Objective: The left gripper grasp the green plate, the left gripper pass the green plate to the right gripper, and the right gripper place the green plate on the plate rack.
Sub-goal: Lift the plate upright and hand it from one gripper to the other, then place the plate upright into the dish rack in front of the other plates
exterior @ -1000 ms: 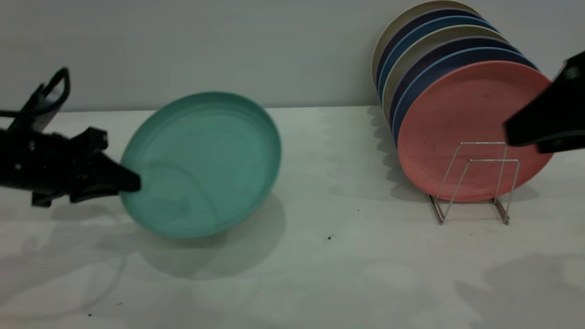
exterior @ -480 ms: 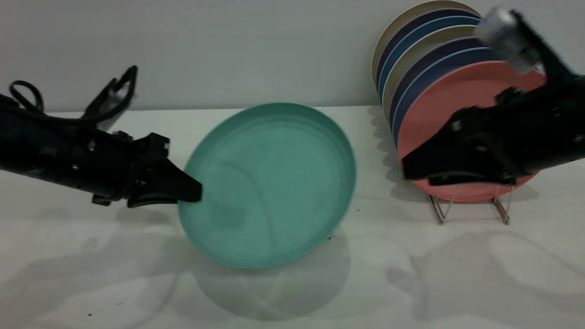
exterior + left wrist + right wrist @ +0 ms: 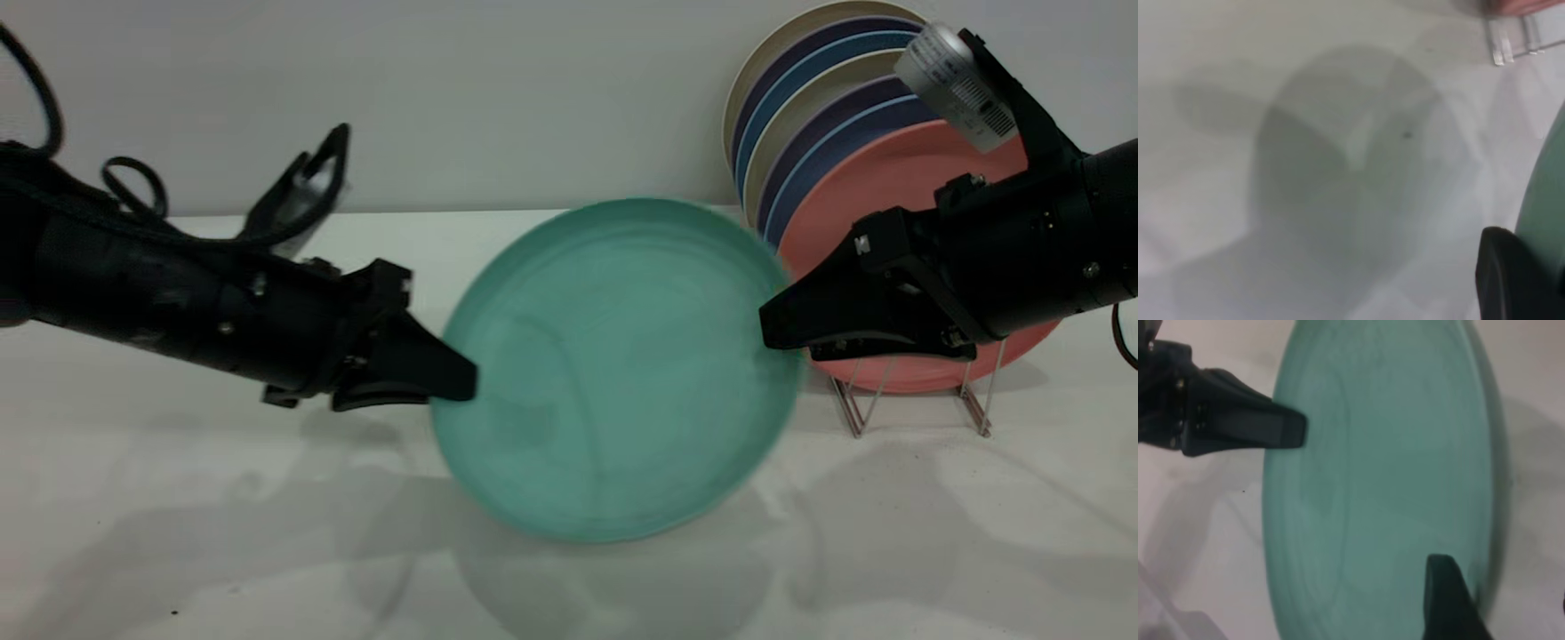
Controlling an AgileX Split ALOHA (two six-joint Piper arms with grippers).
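Left gripper is clamping the green plate, holding it tilted beside the plate rack. Right gripper, fingers apart, is straddling the opposite rim; handover seems underway, and next it should be closing.

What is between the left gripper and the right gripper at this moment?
The green plate, held off the table. In the exterior view the left gripper pinches its one edge and the right gripper is at the opposite edge.
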